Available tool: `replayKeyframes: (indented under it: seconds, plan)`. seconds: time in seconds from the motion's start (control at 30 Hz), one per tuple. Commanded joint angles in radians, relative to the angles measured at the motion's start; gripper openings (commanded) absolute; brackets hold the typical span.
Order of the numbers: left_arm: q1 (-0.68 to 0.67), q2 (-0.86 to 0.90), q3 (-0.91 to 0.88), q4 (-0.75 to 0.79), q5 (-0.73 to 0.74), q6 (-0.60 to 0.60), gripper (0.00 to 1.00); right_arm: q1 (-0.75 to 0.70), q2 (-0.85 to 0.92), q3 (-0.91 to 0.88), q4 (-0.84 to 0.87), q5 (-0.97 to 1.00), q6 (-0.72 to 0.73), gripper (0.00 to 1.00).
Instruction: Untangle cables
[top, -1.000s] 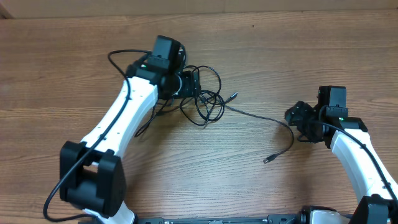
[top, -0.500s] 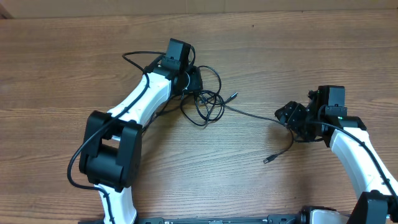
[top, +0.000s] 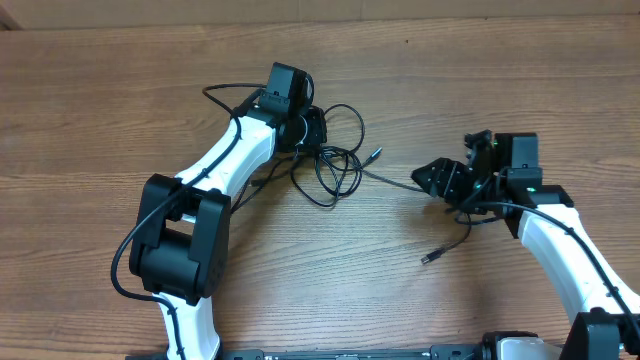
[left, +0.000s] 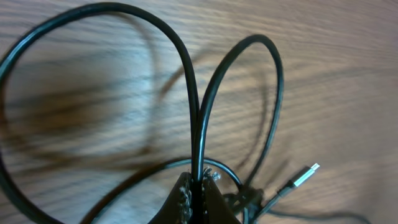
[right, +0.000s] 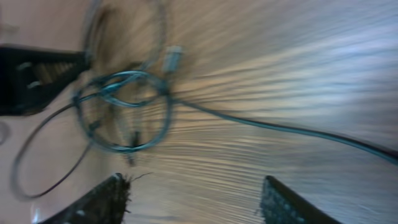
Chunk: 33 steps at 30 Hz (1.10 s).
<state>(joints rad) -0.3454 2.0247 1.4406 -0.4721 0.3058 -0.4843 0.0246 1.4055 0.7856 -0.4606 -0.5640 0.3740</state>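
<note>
Left hand (left: 198, 194) pinches the cables (top: 338, 170) at the tangle, anchoring it.
Right hand (top: 438, 178) gapes wide over the loose strand (top: 395, 181), likely to pull it free.

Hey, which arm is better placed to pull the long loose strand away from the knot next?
Right. The left gripper is shut on the tangled cables, anchoring them. The open right gripper is already at the long strand trailing away.
</note>
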Motion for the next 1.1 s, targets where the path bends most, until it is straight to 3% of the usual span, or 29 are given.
replayKeyframes:
  seconds: [0.0,0.23,0.77,1.07]
  plan:
    - [0.018,-0.048,0.007,-0.008,0.164,0.038,0.04,0.044,0.006,0.012,0.032,-0.079,0.082,0.63]
    - [0.053,-0.156,0.009,-0.079,0.324,0.032,0.04,0.132,0.009,0.012,0.129,-0.089,0.132,0.55]
    - [0.079,-0.192,0.009,-0.285,0.325,0.084,0.04,0.298,0.109,0.012,0.319,-0.169,0.168,0.54]
    - [0.085,-0.192,0.009,-0.318,0.451,0.005,0.04,0.403,0.14,0.012,0.438,-0.178,0.104,0.54]
